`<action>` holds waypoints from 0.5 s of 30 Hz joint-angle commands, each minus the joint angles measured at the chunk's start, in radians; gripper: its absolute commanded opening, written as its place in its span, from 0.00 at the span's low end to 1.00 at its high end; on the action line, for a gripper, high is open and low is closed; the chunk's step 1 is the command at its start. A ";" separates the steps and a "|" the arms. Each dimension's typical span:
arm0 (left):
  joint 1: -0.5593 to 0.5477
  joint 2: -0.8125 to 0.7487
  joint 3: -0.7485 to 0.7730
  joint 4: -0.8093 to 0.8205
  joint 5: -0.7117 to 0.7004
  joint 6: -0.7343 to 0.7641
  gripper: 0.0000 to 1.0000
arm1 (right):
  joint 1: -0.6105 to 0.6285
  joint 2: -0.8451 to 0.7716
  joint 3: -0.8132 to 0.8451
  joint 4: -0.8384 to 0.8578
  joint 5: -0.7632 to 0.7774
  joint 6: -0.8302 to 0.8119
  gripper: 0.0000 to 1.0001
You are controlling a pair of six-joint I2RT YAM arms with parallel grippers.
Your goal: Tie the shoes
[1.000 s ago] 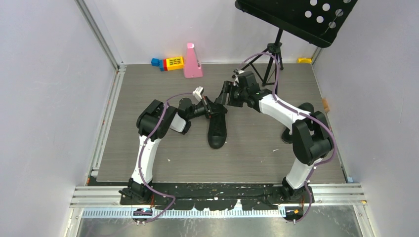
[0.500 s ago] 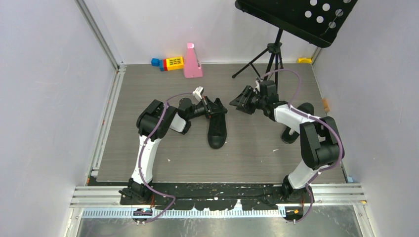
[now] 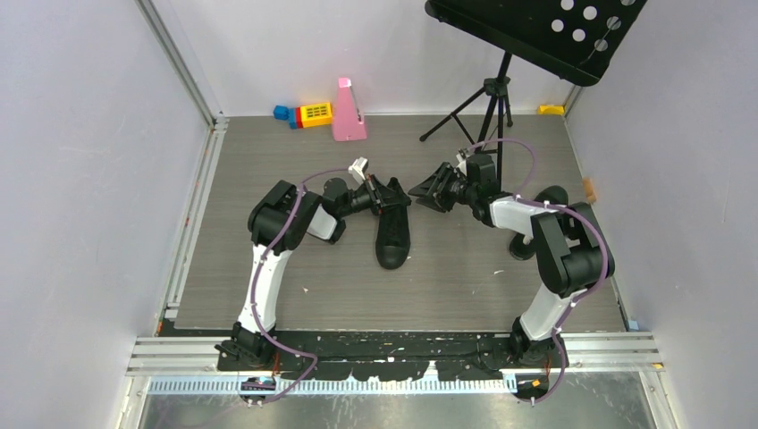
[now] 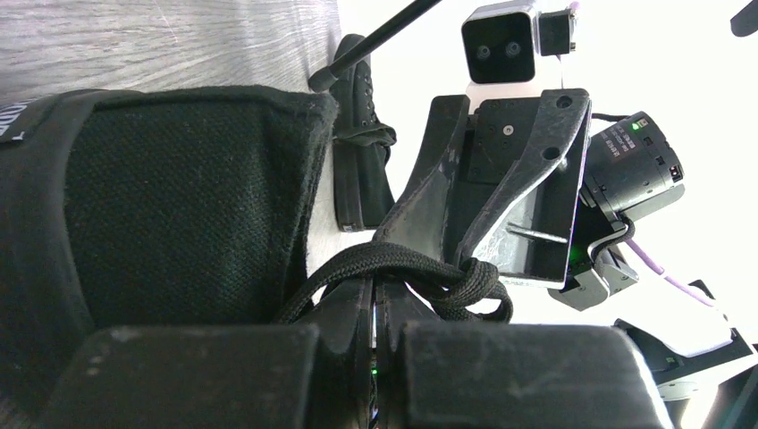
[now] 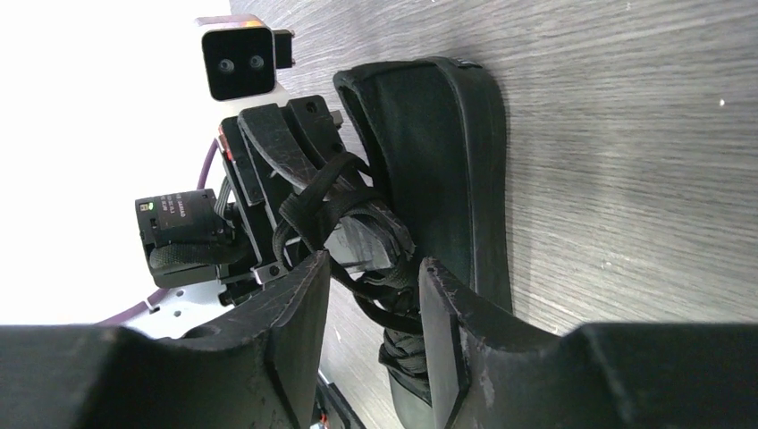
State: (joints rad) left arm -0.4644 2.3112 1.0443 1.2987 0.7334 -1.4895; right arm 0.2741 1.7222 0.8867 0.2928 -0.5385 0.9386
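1. Black shoe (image 3: 391, 234) sits mid-table (image 3: 268, 277), toe toward the arm bases, open top facing the far wall.
2. L gripper (image 3: 379, 195) is right at the shoe's open top, coming in from the left.
3. Wrist cam: L fingers (image 4: 206, 375) are pressed tight together, clenched on the laces (image 4: 420, 268). A bunched loop of black cord pokes out at the tips.
4. R gripper (image 3: 424, 190) sits just right of the shoe's top, pointing at it, nose to nose w/ the L gripper.
5. R fingers (image 5: 295, 304) stand apart, released, nothing pinched betw. them. The laces show thru the gap, but whether they touch the fingers, can't tell.
6. R wrist cam also shows the laces draped in a tangle over the L gripper, w/ the shoe's sole edge alongside.
7. 2nd shoe (image 3: 521, 243) lies on the right side of the table, partly hidden behind the R arm, well apart from the first.
8. Stand (image 3: 487, 98) is at back right, its tripod legs on the table.
9. Pink block (image 3: 347, 112) and coloured bricks (image 3: 308, 113) sit by the far wall.
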 commanded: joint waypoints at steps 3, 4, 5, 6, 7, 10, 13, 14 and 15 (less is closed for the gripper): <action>0.001 0.010 0.011 0.059 -0.006 -0.006 0.00 | 0.003 0.031 -0.005 0.112 -0.040 0.032 0.42; 0.001 0.009 0.010 0.060 -0.007 -0.007 0.00 | 0.004 0.036 -0.005 0.120 -0.043 0.038 0.40; 0.001 0.008 0.010 0.060 -0.007 -0.008 0.00 | 0.004 0.041 -0.006 0.129 -0.045 0.045 0.39; 0.001 0.008 0.011 0.060 -0.006 -0.008 0.00 | 0.004 0.045 -0.008 0.135 -0.047 0.048 0.39; 0.001 0.008 0.011 0.060 -0.006 -0.008 0.00 | 0.004 0.049 -0.009 0.140 -0.048 0.050 0.38; 0.001 0.008 0.012 0.060 -0.006 -0.008 0.00 | 0.004 0.057 -0.012 0.142 -0.048 0.050 0.38; 0.001 0.008 0.012 0.062 -0.008 -0.009 0.00 | 0.004 0.062 -0.010 0.138 -0.047 0.044 0.39; 0.001 0.008 0.011 0.063 -0.009 -0.009 0.00 | 0.004 0.064 -0.009 0.138 -0.049 0.043 0.38; 0.001 0.008 0.013 0.063 -0.008 -0.011 0.00 | 0.004 0.066 -0.010 0.144 -0.053 0.048 0.36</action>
State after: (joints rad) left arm -0.4644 2.3150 1.0443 1.3071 0.7300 -1.4937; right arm 0.2741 1.7847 0.8776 0.3779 -0.5705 0.9791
